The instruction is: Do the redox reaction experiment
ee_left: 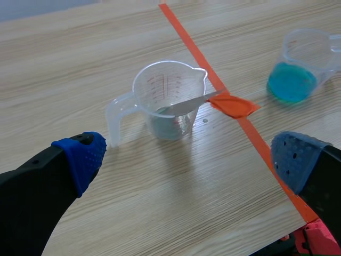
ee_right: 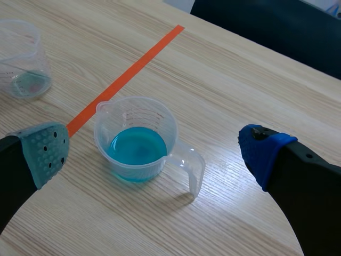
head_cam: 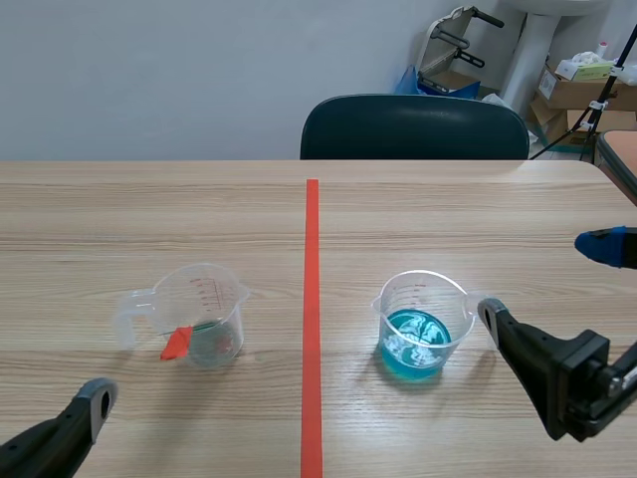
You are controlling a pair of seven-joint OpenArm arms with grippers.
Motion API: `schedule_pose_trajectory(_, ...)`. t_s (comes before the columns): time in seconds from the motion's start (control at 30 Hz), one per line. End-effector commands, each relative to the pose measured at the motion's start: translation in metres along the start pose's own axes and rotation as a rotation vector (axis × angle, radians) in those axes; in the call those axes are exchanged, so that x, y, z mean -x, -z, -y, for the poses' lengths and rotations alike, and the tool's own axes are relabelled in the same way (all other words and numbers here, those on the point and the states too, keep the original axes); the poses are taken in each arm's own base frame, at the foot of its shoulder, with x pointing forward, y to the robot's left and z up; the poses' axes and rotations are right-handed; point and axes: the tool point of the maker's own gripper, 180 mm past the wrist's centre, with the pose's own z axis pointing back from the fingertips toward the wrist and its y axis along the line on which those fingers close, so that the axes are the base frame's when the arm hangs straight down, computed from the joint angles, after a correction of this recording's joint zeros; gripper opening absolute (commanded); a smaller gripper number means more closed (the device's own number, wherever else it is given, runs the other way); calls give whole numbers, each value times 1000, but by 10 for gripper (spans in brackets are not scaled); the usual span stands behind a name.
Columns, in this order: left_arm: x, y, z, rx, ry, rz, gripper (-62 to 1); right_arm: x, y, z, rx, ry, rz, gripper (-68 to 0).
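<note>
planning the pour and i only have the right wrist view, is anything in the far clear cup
observer: yes, a tool with a metal blade and orange handle rests in the clear cup, handle out over the rim.
operator: is the left gripper holding it
observer: no, the left gripper is open, short of the cup, touching nothing.
operator: which way is the cup's grip
observer: the cup's grip points away from the tape line.

Improvised lab or test room. Wood-grain table (head_cam: 149, 209) with orange-red tape line (head_cam: 312, 249); clear measuring cup (head_cam: 204, 317) near left, second cup (head_cam: 418, 324) of blue liquid near right. Far side: dark chair (head_cam: 413, 129), plain pale wall (head_cam: 149, 80), cardboard boxes (head_cam: 569, 92) at far right.
</note>
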Motion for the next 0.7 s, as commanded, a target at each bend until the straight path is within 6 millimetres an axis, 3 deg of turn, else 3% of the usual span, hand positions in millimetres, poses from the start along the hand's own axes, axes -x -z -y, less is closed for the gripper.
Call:
schedule_pose_trajectory(0.0,-10,1,2,-6,4,14,14,-10,1,2,3,-17,32,4)
schedule_pose_trajectory(0.2,-9,1,-4,-59,11,-30,14,-14,9,0,-34,-97,42,4)
schedule_pose_trajectory(0.67,-9,1,-10,-90,16,-32,14,-30,51,-48,-320,-240,180,4)
